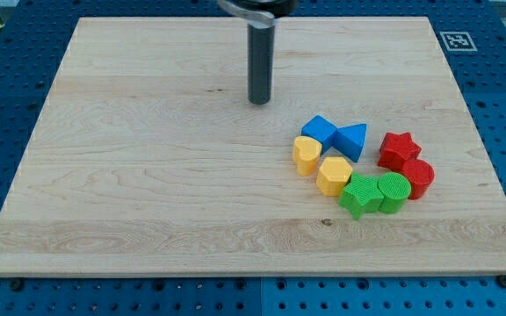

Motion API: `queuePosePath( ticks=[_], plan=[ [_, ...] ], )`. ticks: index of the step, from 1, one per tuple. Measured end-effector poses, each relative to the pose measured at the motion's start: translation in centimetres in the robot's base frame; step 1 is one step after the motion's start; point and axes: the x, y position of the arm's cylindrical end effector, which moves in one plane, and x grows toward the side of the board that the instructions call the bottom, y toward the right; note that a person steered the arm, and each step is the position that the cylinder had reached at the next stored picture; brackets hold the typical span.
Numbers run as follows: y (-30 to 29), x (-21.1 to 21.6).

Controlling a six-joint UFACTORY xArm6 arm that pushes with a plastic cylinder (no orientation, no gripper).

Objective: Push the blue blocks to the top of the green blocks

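Note:
Two blue blocks lie side by side right of the board's centre: a blue cube-like block and a blue triangular block to its right. Two green blocks sit below them: a green star and a green cylinder, touching each other. My tip rests on the board up and to the left of the blue blocks, apart from every block. The rod rises out of the view's top.
A yellow heart and a yellow hexagon lie between the blue and green blocks on the left. A red star and a red cylinder lie on the right. The wooden board sits on a blue perforated table.

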Motion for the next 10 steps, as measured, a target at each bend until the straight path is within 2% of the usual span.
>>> queuePosePath(
  ticks=[1,2,4,8,9,10],
  plan=[
    [0.7,4.2],
    [3.7,5.8],
    [5.1,4.7],
    [8.9,6.3],
    [8.2,5.2],
    [3.4,4.8]
  ],
)
